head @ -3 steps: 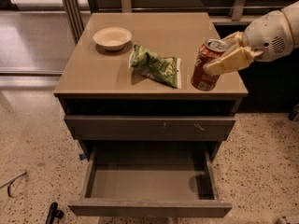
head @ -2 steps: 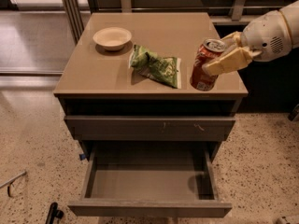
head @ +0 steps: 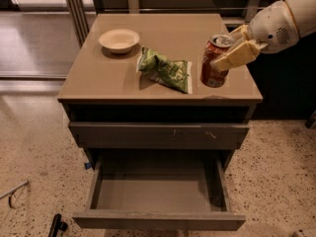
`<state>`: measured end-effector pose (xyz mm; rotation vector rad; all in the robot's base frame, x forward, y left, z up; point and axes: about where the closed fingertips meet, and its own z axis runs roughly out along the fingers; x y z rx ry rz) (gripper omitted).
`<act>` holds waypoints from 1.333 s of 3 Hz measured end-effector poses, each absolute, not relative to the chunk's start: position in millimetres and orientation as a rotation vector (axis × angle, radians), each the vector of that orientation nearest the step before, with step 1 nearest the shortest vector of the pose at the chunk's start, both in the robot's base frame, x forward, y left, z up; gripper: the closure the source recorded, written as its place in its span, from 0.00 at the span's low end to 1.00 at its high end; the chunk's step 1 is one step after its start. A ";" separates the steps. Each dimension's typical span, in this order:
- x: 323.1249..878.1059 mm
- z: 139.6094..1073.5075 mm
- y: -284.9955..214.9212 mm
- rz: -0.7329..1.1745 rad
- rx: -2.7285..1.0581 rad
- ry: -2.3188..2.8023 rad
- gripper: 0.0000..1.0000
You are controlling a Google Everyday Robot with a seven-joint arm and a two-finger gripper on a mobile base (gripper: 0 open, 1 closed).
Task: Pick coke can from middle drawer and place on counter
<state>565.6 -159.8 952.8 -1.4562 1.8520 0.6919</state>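
Note:
The red coke can (head: 213, 68) is held slightly tilted over the right front of the tan counter (head: 173, 31), its base well above the surface. My gripper (head: 226, 47) reaches in from the right, and its pale fingers (head: 236, 56) are shut around the can's upper part. The middle drawer (head: 158, 220) is pulled open below, and its grey floor is bare.
A pale round bowl (head: 119, 39) sits at the counter's back left. A green snack bag (head: 165, 70) lies at the middle, just left of the can. A shut drawer front with pale scratches (head: 158, 135) lies above the open drawer. Speckled floor surrounds the cabinet.

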 end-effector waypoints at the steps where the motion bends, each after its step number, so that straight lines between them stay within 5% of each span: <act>1: 592.1 950.6 -162.2 0.657 -1.462 1.865 1.00; 4: 628.0 902.7 -176.2 0.728 -1.346 1.917 1.00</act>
